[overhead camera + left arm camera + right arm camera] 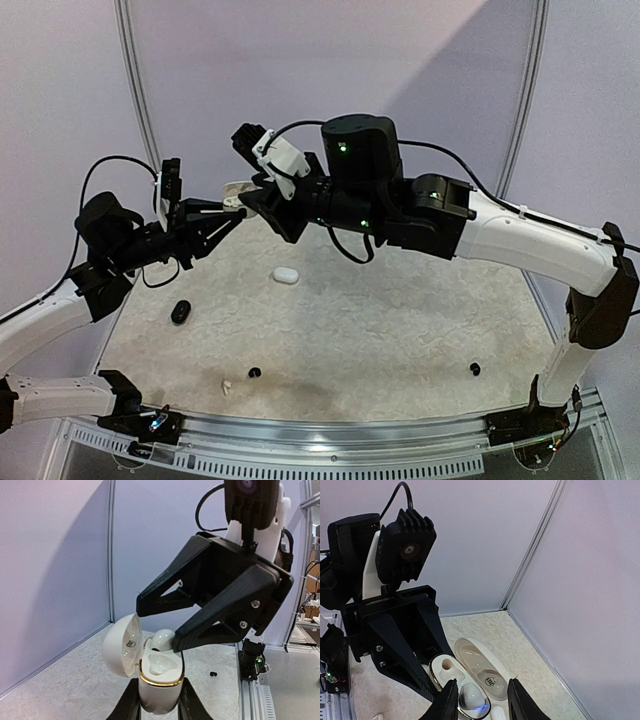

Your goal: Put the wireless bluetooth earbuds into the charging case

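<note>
earbud (162,639), white, sits seemingly stem-down in the open charging case (159,682) clamped upright by the left gripper (159,706), raised left of centre, directly between the parted fingers of the right gripper (157,626), which reaches in from the right.

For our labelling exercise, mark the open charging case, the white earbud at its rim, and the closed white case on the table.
open charging case (159,692): left wrist view, white body under gold rim.
white earbud (162,638): left wrist view, rounded top.
closed white case (285,274): top external view, shell's middle.
</note>
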`<move>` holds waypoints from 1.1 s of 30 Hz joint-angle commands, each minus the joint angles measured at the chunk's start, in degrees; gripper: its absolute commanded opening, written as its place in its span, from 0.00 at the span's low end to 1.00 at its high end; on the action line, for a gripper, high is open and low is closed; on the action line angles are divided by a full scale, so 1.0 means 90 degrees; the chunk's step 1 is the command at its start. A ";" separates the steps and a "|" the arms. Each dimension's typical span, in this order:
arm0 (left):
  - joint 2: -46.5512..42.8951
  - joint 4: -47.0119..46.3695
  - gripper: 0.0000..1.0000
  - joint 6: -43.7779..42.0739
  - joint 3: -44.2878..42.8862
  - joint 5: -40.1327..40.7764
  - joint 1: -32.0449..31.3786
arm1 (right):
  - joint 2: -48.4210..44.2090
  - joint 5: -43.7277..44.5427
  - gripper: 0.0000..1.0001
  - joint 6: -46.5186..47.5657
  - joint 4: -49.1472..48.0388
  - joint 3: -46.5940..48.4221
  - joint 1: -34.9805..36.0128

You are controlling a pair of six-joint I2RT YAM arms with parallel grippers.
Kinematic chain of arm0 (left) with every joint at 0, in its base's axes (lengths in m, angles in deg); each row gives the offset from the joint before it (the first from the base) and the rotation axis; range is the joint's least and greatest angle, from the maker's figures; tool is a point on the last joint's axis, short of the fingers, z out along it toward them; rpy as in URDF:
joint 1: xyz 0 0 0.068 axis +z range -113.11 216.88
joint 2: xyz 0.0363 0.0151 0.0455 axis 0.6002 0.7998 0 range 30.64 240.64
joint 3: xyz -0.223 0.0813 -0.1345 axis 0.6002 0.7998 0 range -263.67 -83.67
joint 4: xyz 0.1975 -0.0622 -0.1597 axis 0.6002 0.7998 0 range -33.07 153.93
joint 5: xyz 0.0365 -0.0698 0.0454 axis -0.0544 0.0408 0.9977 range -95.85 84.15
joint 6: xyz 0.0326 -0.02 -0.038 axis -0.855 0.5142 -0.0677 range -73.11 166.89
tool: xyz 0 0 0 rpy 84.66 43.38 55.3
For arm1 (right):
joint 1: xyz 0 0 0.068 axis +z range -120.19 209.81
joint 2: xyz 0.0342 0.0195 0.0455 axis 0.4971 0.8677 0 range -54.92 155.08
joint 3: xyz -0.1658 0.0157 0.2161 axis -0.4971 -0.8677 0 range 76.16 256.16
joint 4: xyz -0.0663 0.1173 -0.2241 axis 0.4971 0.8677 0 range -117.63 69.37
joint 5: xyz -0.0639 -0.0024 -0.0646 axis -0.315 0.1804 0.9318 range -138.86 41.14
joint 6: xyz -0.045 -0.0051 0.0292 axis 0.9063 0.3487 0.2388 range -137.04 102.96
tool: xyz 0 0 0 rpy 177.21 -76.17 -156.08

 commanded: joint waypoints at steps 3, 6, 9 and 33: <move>-0.0014 -0.0275 0.00 0.0292 -0.0078 -0.0019 0.0001 | 0.0332 0.0166 0.34 -0.0163 0.0370 0.0380 0.0014; -0.0012 -0.0226 0.00 0.0588 -0.0061 0.0209 0.0010 | 0.0316 -0.0053 0.36 -0.0219 0.0270 0.0431 0.0013; -0.0012 -0.0079 0.00 0.0841 -0.0021 0.0537 0.0034 | 0.0142 -0.0455 0.41 -0.0371 0.0056 0.0433 0.0009; -0.1138 0.2488 0.00 0.0729 -0.0011 0.2551 0.1854 | 0.2675 -0.0180 0.60 -0.4480 0.3365 0.2474 -0.0190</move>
